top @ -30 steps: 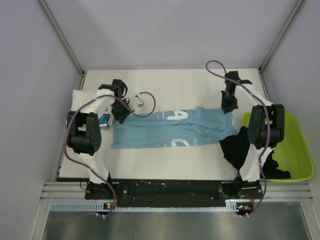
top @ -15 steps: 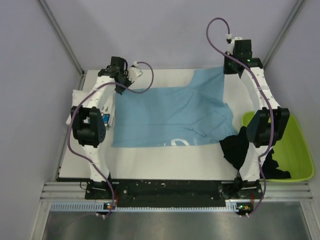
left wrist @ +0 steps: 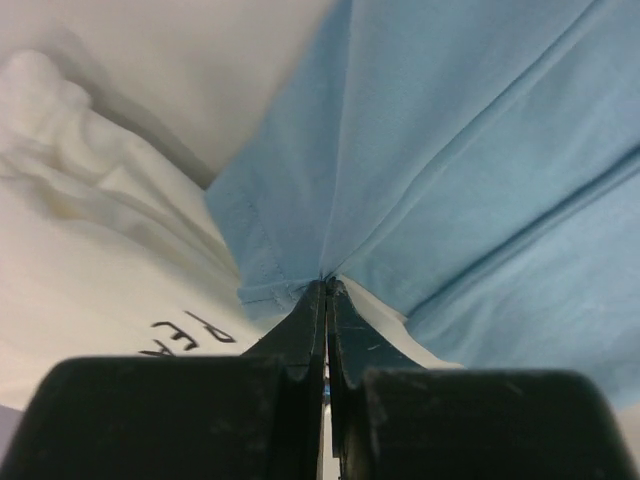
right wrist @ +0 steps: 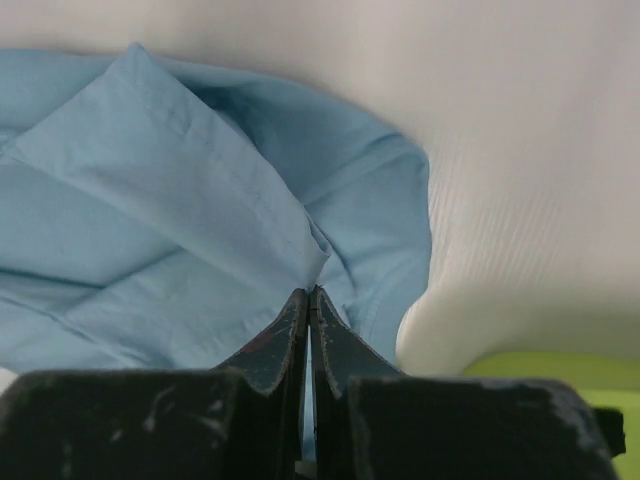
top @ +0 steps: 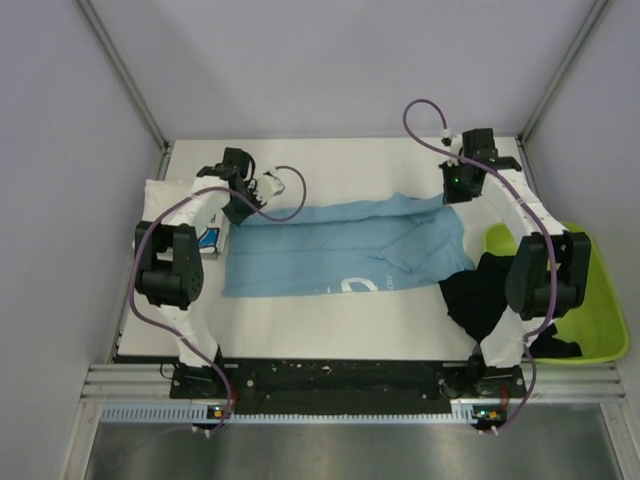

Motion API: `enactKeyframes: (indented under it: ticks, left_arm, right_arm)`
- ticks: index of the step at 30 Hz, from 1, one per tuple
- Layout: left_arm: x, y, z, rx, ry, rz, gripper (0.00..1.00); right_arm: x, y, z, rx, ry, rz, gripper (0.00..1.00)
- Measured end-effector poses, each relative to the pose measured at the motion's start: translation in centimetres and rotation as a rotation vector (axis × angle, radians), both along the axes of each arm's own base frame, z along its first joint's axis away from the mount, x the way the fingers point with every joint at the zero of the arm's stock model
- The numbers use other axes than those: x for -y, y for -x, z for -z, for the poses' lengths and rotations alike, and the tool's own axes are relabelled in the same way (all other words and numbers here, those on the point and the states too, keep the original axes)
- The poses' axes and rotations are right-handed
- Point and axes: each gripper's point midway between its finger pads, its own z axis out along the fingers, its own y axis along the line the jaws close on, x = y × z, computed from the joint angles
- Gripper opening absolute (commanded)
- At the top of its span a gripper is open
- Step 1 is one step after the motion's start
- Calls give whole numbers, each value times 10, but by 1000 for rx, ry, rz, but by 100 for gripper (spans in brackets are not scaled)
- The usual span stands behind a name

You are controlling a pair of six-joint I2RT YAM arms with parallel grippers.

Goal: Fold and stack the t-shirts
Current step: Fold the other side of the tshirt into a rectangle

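The light blue t-shirt [top: 340,248] lies across the middle of the table, its far edge lifted. My left gripper [top: 243,196] is shut on its far left corner [left wrist: 290,250]. My right gripper [top: 453,186] is shut on its far right corner [right wrist: 250,220]. The white t-shirt [top: 165,205] with black lettering [left wrist: 185,335] lies at the left, under my left arm. The black t-shirt [top: 480,295] hangs over the bin's left rim onto the table.
The lime-green plastic bin [top: 600,300] stands at the right edge of the table, its corner visible in the right wrist view [right wrist: 560,375]. The enclosure's grey walls and metal frame posts stand close on both sides and behind.
Both grippers lifted the shirt's far edge up and back, spreading it wide, then brought it down and nearer; the shirt now lies as a narrower band.
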Motion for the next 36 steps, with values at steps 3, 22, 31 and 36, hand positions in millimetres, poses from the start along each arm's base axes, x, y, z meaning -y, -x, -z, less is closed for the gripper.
enactKeyframes:
  ticks: [3, 22, 31, 36]
  left_arm:
    - [0, 19, 11, -55, 6, 12, 0]
    - [5, 80, 25, -261, 47, 70, 0]
    - [2, 92, 30, -322, 34, 91, 0]
    - [1, 93, 34, -336, 28, 93, 10]
  right_arm:
    - [1, 26, 1, -27, -13, 22, 0]
    - [11, 93, 29, -220, -12, 176, 0]
    - [10, 118, 64, -357, -19, 234, 0]
    - [11, 132, 79, -421, -13, 258, 41]
